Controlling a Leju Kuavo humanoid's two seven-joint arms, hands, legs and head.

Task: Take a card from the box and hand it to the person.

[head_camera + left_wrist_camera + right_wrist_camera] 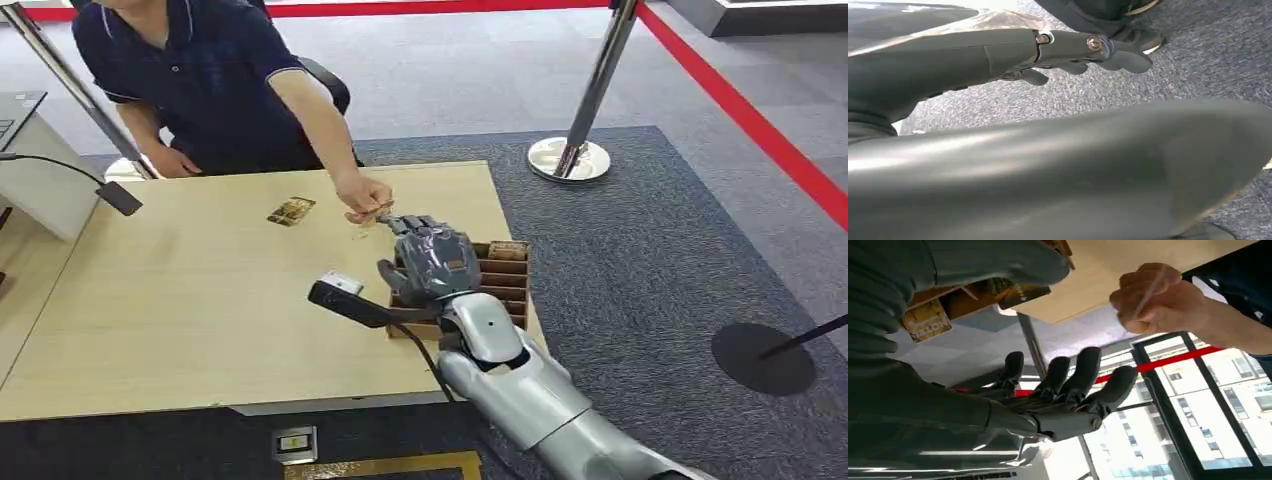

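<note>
No text, brand or number can be read with certainty. Printing is seen on the cards [927,320] in the box [975,297] in the right wrist view, but the letters are too blurred to be made out.

A light wooden rectangular table [200,300] with a pale top stands on grey-blue carpet [640,250]. Near its right edge rests a brown wooden slotted box [505,275] holding cards in its compartments. A single brown patterned card [291,211] lies flat on the tabletop toward the far side, well apart from the box. A black device with a white label [345,295] is mounted on my right wrist.
</note>
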